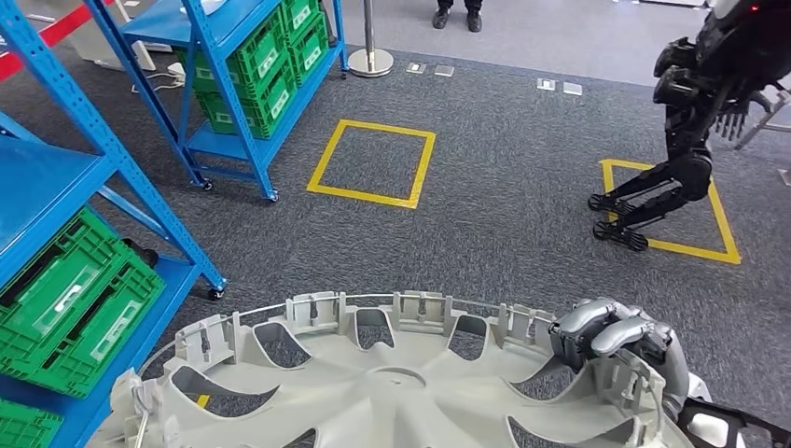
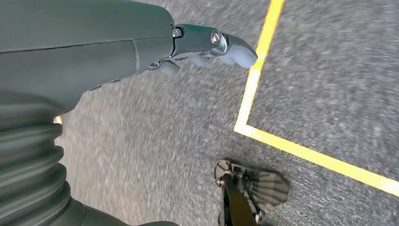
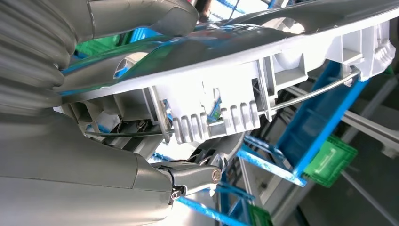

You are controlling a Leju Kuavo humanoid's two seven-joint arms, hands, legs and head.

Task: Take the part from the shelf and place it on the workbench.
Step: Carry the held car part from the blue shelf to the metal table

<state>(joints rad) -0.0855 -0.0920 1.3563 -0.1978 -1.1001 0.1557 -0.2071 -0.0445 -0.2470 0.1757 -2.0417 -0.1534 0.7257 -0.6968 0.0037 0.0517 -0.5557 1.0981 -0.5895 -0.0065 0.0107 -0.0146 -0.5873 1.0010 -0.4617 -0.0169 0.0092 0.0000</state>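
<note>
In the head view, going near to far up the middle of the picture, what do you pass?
Wheel cover held at its rim by the right hand → yellow floor square → stanchion base → a person's shoes.

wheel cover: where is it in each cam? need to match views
Head view: wheel cover fills the bottom centre, inner side up, right hand gripping its rim at the right.
Left wrist view: not in it; left hand over carpet and yellow floor tape.
Right wrist view: its rim runs across the middle, seen edge-on.
Shared landmark: blue shelving with green crates.
</note>
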